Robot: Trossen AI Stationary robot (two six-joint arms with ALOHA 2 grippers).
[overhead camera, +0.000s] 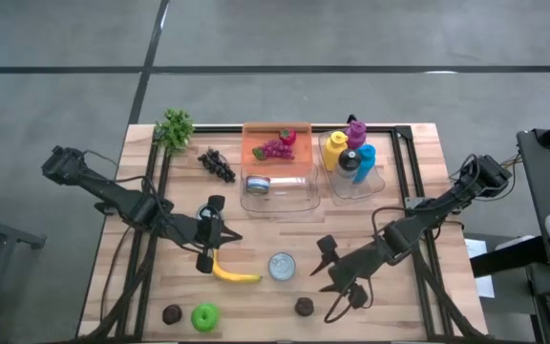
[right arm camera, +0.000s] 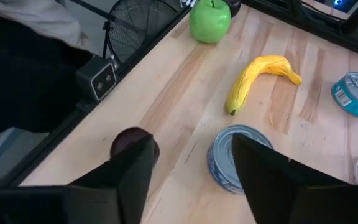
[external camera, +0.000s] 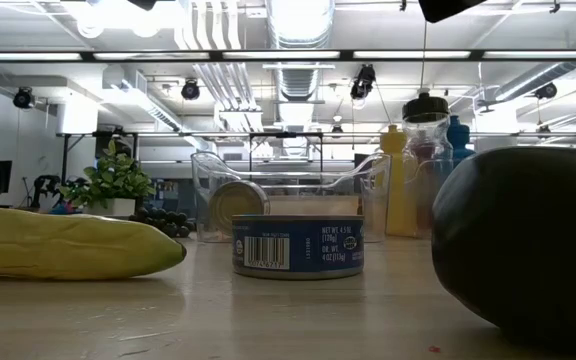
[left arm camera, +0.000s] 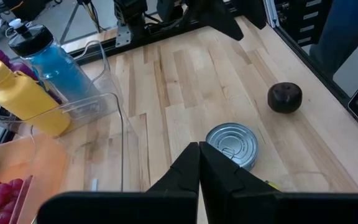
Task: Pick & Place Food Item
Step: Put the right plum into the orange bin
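Dark right end effector [overhead camera: 327,265] hovers spread beside the can [overhead camera: 282,267]; left end effector [overhead camera: 220,233] pressed together.

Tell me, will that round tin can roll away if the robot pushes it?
Probably not: the tin can stands flat on its end, so it would likely slide. It looks stiff and smooth, perhaps slippery for the open right pincer.

I saw a light wooden surface [overhead camera: 409,143]. Directly on it lay a banana [overhead camera: 233,274], an upright tin can [overhead camera: 282,267], a green apple [overhead camera: 204,316], two dark round fruits [overhead camera: 171,313] [overhead camera: 304,307], dark grapes [overhead camera: 217,164], a leafy green sprig [overhead camera: 175,129], and two clear bins [overhead camera: 294,196] [overhead camera: 375,182] at the far edge.
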